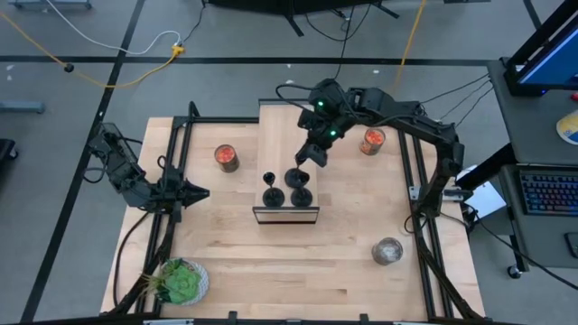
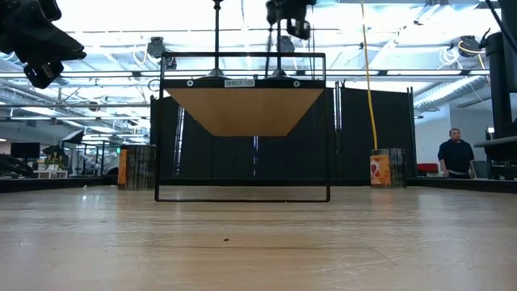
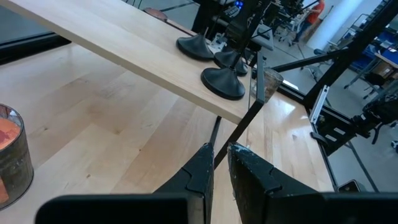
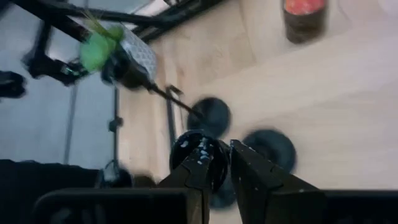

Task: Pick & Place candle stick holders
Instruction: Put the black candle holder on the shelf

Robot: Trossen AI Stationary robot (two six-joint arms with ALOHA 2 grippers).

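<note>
Three black candle stick holders stand on the raised wooden shelf point(image 1: 287, 117) in the middle of the table. Two of them point(image 1: 271, 195) point(image 1: 302, 197) rest on their round bases near the shelf's near edge. The third point(image 1: 296, 177) is just behind them, with my right gripper point(image 4: 221, 152) shut on its top. My left gripper point(image 3: 221, 158) hangs shut and empty at the table's left side point(image 1: 200, 192), pointing toward the shelf. My right gripper pinches the third holder's small cup top point(image 4: 198, 152) between its two fingers. The fingers come from above and the far side, slanting down. The holder hangs upright below them, with its round base point(image 3: 227, 60) at the shelf top. Whether the base rests there or hovers just above, I cannot tell.
Two jars with red-orange contents stand left point(image 1: 226, 158) and right point(image 1: 372, 141) of the shelf. A clear greyish jar point(image 1: 387, 251) is at the near right and a green plant point(image 1: 181, 282) at the near left. Black frame rails point(image 1: 417, 181) border the table.
</note>
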